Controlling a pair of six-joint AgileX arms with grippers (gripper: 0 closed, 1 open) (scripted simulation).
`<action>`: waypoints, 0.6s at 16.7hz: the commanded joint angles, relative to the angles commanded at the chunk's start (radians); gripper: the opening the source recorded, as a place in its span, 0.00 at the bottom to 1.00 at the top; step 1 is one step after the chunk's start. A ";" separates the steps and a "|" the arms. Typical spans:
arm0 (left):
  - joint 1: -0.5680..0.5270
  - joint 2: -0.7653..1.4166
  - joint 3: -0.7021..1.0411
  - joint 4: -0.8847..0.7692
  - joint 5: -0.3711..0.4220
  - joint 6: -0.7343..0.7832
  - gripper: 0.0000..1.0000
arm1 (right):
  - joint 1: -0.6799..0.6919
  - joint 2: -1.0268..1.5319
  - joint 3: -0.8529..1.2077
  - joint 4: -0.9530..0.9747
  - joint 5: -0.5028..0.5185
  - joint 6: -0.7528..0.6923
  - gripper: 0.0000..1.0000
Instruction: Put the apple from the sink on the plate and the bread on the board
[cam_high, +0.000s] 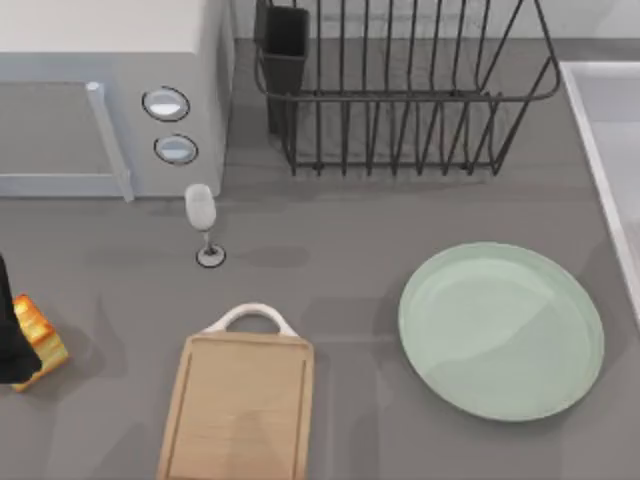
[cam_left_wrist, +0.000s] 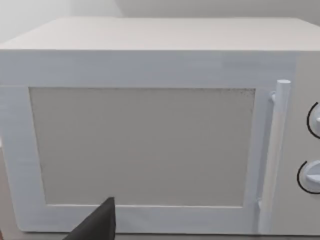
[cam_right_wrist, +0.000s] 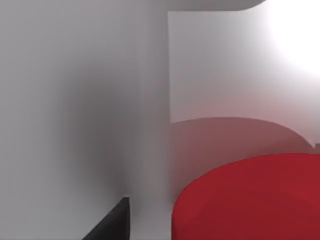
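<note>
At the grey table's (cam_high: 330, 290) far left edge, the left gripper's dark body (cam_high: 8, 330) touches the golden-orange toasted bread cube (cam_high: 38, 338); whether it pinches it I cannot tell. Beside lie the light wooden board with white arched handle (cam_high: 240, 410), then the pale mint-green round plate (cam_high: 500, 330). A white microwave (cam_left_wrist: 150, 125) stands behind. Close by the right wrist camera, the bright red apple (cam_right_wrist: 250, 200) sits against the white sink wall (cam_right_wrist: 75, 100).

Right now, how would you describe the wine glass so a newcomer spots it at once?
Start at the big white microwave in the top view's upper left. Just in front of its two round knobs stands the wine glass on the grey table, behind the wooden board. It is the one clear, stemmed thing.
</note>
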 joint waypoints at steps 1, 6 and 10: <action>0.000 0.000 0.000 0.000 0.000 0.000 1.00 | 0.000 0.000 0.000 0.000 0.000 0.000 0.77; 0.000 0.000 0.000 0.000 0.000 0.000 1.00 | 0.000 0.000 0.000 0.000 0.000 0.000 0.40; 0.000 0.000 0.000 0.000 0.000 0.000 1.00 | 0.000 0.000 0.000 0.000 0.000 0.000 0.10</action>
